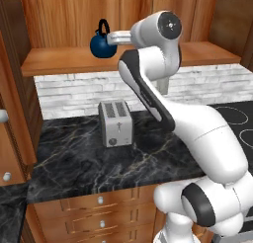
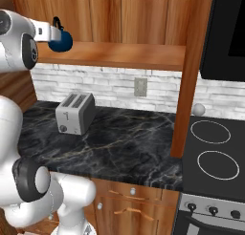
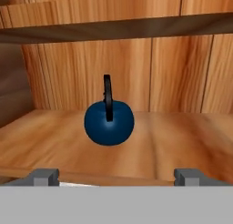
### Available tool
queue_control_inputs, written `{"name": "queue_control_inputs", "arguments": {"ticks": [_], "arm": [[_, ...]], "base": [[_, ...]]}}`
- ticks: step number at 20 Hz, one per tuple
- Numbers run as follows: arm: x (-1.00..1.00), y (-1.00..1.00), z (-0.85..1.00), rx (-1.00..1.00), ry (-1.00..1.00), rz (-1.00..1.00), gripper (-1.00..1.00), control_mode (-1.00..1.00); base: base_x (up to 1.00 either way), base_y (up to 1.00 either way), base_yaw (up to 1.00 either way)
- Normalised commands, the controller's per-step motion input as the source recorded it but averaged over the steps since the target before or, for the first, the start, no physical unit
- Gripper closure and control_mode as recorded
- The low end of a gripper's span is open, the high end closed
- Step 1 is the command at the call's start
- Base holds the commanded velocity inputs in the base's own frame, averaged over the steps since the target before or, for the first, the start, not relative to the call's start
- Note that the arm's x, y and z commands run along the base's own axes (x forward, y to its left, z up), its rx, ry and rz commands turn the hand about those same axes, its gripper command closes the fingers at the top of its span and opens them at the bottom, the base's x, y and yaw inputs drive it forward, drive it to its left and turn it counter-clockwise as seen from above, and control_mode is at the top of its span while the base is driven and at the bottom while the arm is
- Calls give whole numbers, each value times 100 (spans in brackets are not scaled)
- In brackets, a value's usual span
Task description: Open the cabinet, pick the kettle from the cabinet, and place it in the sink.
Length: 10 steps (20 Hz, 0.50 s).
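Note:
The cabinet [image 1: 64,59] stands open, and its wooden shelf and back wall are bare to see. On that shelf sits the dark-blue kettle [image 3: 109,123], round, with its black handle upright; it also shows as the kettle [image 1: 103,45] and the kettle [image 2: 61,40] in the base views. My gripper [image 3: 117,176] is open and level with the shelf's front edge, a short way before the kettle, with nothing between its fingertips [image 3: 45,176]. The white hand [image 1: 118,38] reaches toward the kettle from the right. One open cabinet door [image 2: 191,62] stands edge-on. The sink is out of view.
A silver toaster [image 1: 115,123] stands on the black marble countertop [image 1: 74,163] under the shelf. Drawer units [image 1: 99,202] run below it. A stove top [image 2: 213,153] lies at the right. Another open door [image 1: 10,113] hangs at the far left.

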Motion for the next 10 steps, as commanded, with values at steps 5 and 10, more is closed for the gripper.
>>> {"name": "queue_control_inputs", "arguments": {"ticks": [5, 10], "arm": [[30, 5, 3, -1, -4, 0, -100, -100], [26, 14, 1, -2, -4, 0, -100, -100]], "base": [[0, 0, 0], [0, 0, 0]]}}
